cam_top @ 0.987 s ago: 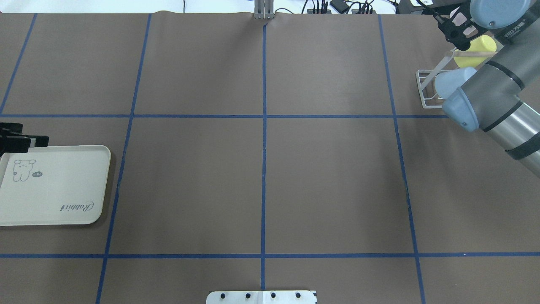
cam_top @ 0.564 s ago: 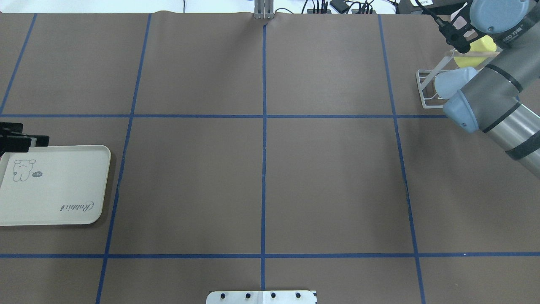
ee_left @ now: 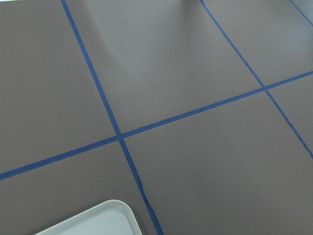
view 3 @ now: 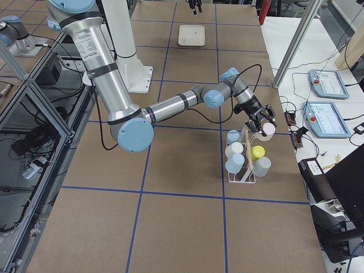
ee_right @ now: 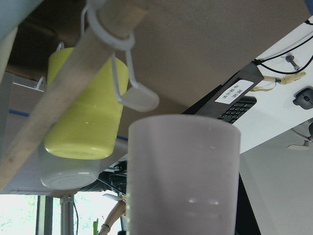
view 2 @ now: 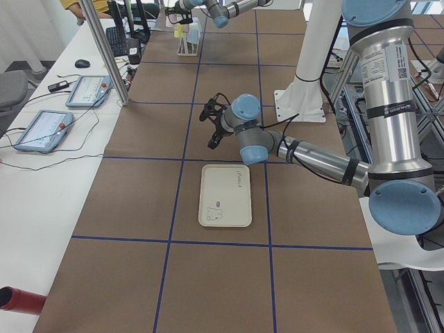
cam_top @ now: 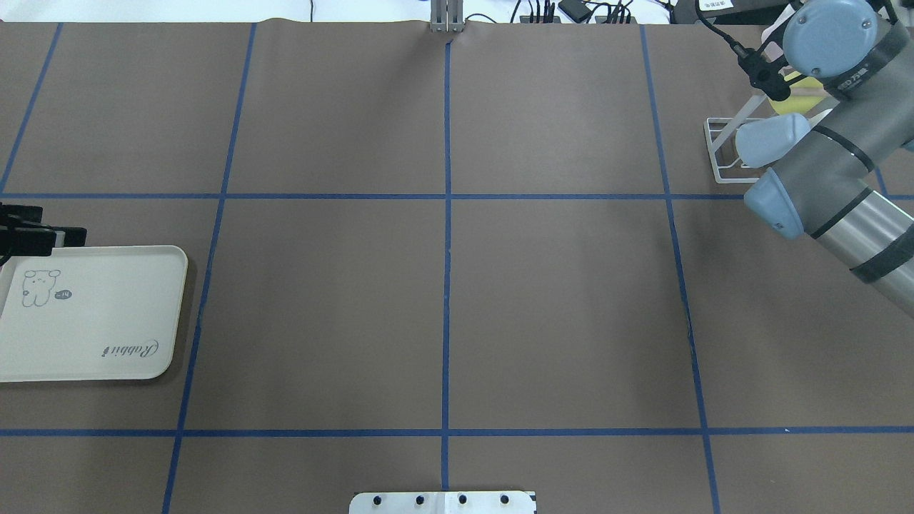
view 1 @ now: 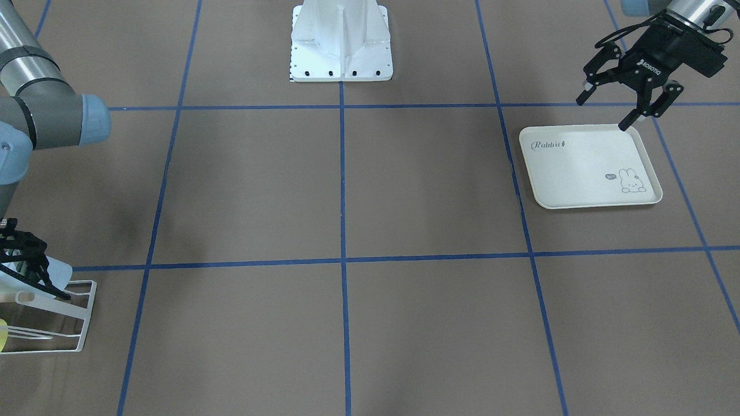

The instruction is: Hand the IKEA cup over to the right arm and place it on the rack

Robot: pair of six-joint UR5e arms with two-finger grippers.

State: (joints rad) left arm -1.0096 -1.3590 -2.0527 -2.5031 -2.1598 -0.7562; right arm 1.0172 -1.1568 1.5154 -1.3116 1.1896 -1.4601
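The right arm (view 3: 170,105) is out at the rack (view 1: 43,301), and its claw (view 3: 263,126) looks clamped on the pale IKEA cup (ee_right: 183,171). It holds the cup up by the rack's top, right next to the wooden peg, where a yellow cup (ee_right: 85,117) hangs. There are a few other cups lower on the rack. At the other end of the surface (cam_top: 443,307), the left claw (view 1: 602,114) has its fingers spread wide and hovers over a corner of the cream rabbit tray (view 1: 578,173).
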